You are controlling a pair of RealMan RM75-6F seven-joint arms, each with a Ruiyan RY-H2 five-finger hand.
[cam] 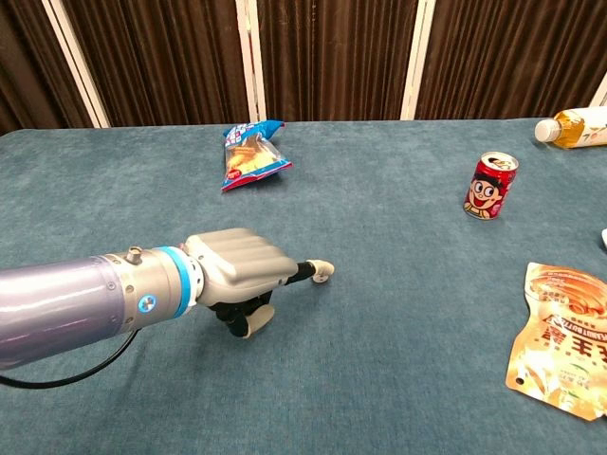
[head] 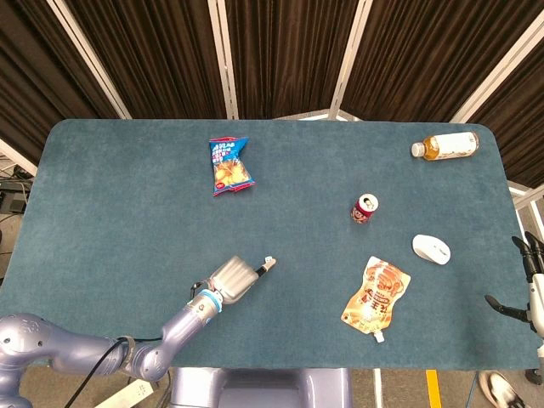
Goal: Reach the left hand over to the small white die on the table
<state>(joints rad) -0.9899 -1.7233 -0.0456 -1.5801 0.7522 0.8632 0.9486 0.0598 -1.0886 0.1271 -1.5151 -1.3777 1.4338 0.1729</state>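
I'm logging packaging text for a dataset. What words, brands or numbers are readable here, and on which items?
Orange pouch: large Chinese characters, too blurred to quote.
Red can: cartoon face only, no readable text.
Chip bag: print too small.
Bottle: label unreadable.
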